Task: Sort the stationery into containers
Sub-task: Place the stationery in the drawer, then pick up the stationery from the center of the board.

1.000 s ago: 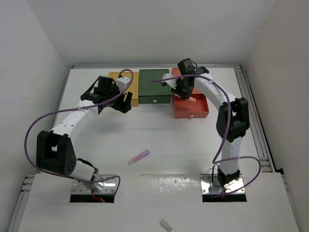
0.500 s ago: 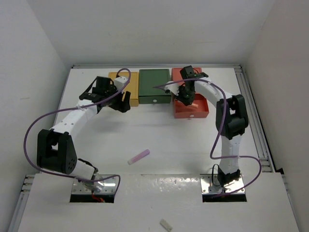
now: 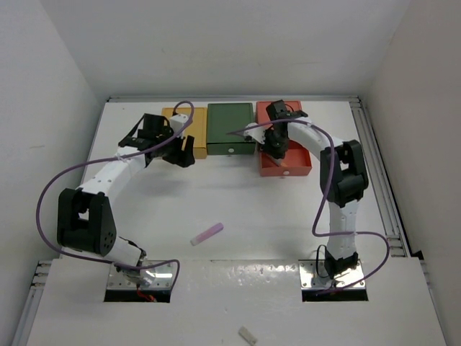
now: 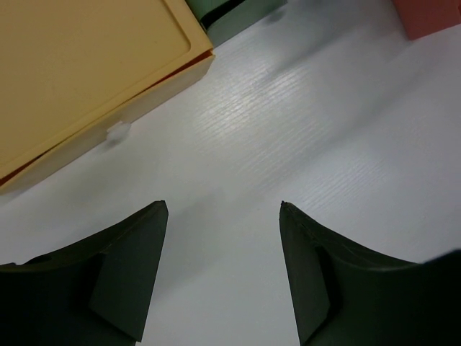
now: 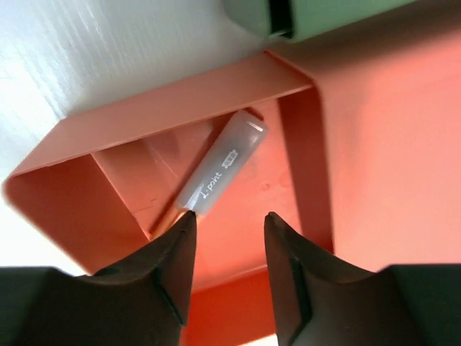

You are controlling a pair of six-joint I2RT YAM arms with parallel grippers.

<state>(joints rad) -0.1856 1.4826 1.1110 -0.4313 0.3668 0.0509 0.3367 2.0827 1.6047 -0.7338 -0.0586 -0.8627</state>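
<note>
Clear orange-tipped tube lies in the pulled-out salmon drawer, against its inner wall. A sec ago it was at the tips of the right gripper, whose fingers now stand apart above it, empty. So one item sorted. Left gripper is spread too, holding nothing, near the yellow box. Yellow & green box look shut, contents unseen. Lilac stick waits mid-table.
</note>
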